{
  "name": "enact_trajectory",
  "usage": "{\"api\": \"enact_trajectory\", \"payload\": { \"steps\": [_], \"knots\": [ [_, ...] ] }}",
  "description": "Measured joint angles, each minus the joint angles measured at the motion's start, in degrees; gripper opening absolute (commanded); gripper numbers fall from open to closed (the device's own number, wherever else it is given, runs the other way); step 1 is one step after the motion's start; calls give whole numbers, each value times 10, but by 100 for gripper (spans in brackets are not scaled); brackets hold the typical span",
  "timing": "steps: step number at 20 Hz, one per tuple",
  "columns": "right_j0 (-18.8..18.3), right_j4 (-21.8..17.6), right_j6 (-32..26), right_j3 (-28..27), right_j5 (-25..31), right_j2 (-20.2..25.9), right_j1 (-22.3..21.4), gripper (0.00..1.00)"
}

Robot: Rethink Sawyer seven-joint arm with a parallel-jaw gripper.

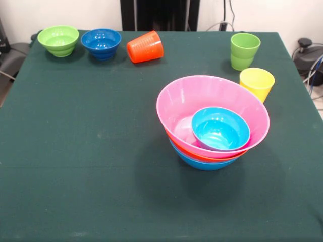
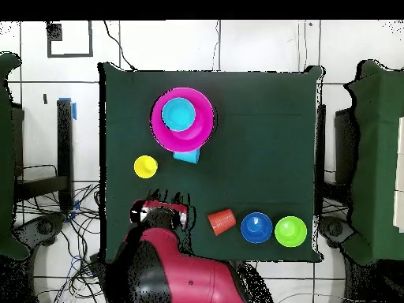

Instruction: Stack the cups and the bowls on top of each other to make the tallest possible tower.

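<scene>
1. I see the gripper (image 2: 162,211) hanging at the robot-side edge — open or closed, I cannot tell.
2. The tower (image 1: 212,121) sits mid-table.
3. The orange cup (image 1: 145,47) lies tipped — light, slick; I'd pinch its ribbed wall.

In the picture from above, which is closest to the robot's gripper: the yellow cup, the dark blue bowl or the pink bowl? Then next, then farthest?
From the gripper:
1. Yellow cup, just above-left.
2. Dark blue bowl, off right.
3. Pink bowl, top.
</scene>
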Motion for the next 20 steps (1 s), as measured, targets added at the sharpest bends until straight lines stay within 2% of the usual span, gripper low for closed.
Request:
{"api": "enact_trajectory", "payload": {
  "steps": [4,10,15,20],
  "knots": [
    [3,0,0,9,29,-4,27,100],
    [57,-18,0,12,15,-35,88,100],
    [87,-27,0,14,-25,-56,144,100],
    [86,-29,6,20,-93,-62,190,100]
  ]
}}
